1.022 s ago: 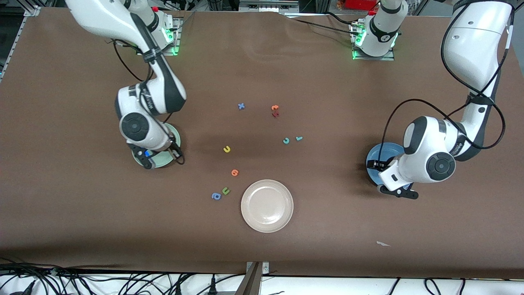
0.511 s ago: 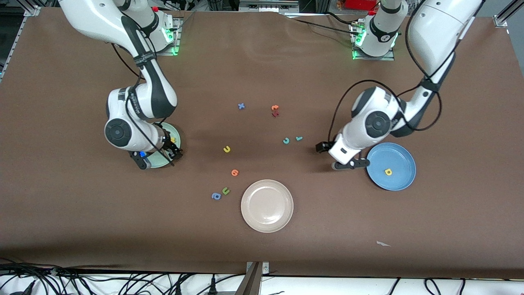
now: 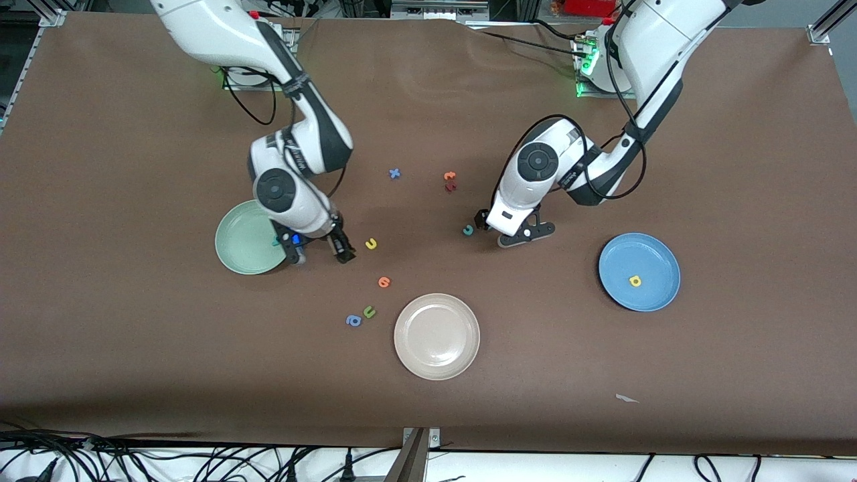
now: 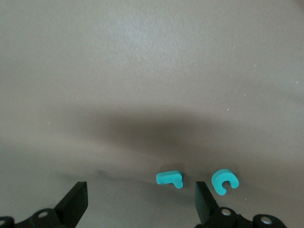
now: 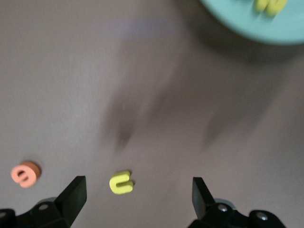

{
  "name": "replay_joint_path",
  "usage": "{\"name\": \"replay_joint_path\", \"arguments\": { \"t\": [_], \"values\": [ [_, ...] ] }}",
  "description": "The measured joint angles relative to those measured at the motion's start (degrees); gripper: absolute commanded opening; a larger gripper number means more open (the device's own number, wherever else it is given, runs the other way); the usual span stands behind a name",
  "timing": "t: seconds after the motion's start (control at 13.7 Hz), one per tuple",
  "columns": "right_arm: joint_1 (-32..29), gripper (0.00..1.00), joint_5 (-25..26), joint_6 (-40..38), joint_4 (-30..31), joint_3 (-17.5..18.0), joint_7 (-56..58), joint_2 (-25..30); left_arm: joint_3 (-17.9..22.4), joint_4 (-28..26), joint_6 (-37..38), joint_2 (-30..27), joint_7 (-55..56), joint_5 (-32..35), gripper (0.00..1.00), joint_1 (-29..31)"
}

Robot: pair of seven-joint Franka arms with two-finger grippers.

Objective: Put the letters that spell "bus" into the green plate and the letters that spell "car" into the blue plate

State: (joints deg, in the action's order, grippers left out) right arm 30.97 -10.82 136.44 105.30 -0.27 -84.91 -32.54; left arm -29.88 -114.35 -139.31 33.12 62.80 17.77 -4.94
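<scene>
My right gripper (image 3: 320,253) hangs open over the table beside the green plate (image 3: 242,237). In the right wrist view the yellow u (image 5: 121,182) lies between its spread fingers (image 5: 71,195), and a yellow letter (image 5: 270,4) rests on the green plate (image 5: 247,21). The yellow u (image 3: 371,244) is close to that gripper. My left gripper (image 3: 505,229) is open over the teal letters. The teal r (image 4: 169,178) lies between its fingers, and the teal c (image 4: 224,181) just outside one. The blue plate (image 3: 653,258) holds a yellow a (image 3: 635,281).
A beige-white plate (image 3: 436,336) sits nearest the front camera. An orange letter (image 3: 383,282), a green u (image 3: 369,311) and a blue a (image 3: 353,320) lie near it. A blue x (image 3: 395,173) and orange and red letters (image 3: 450,181) lie nearer the bases.
The right gripper opened over the green plate and swung toward the yellow u. The left arm left the blue plate, uncovering the yellow a, and moved over the teal letters.
</scene>
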Motion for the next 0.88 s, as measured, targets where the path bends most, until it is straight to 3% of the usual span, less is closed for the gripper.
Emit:
{"name": "replay_joint_path", "arguments": {
  "t": [0.44, 0.58, 0.88],
  "values": [
    [3.52, 0.87, -0.01, 6.91, -0.02, 0.02, -1.5, -4.37, 0.13, 0.75, -0.27, 1.89, 2.11, 0.01, 0.88, -0.39],
    [3.52, 0.72, -0.01, 7.77, -0.05, -0.05, -1.53, -4.38, 0.27, 1.08, -0.34, 2.37, 3.04, 0.01, 0.86, -1.12],
    [3.52, 0.61, 0.0, 8.48, -0.05, -0.22, -1.54, -4.46, 0.63, 2.3, -0.35, 3.31, 4.25, 0.01, 0.73, -2.21]
  ]
}}
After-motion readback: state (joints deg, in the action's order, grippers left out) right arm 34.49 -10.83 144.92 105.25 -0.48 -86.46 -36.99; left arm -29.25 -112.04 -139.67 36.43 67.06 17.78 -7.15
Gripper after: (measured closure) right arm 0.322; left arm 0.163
